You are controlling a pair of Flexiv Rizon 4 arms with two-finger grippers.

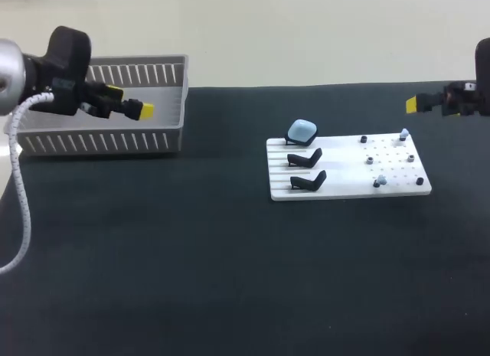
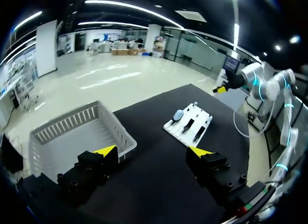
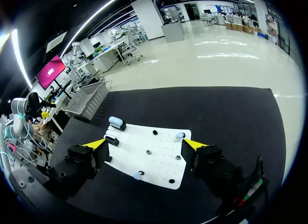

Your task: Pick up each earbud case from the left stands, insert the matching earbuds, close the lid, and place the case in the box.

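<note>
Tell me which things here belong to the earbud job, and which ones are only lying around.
Job: light blue case on the far stand; two empty black stands; small earbuds on the white board; grey box.
Only there: black table; white cable.

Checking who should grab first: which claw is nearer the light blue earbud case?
Right. The right claw hangs by the white board's right end, with the case at its left end; the left claw is off by the basket.
</note>
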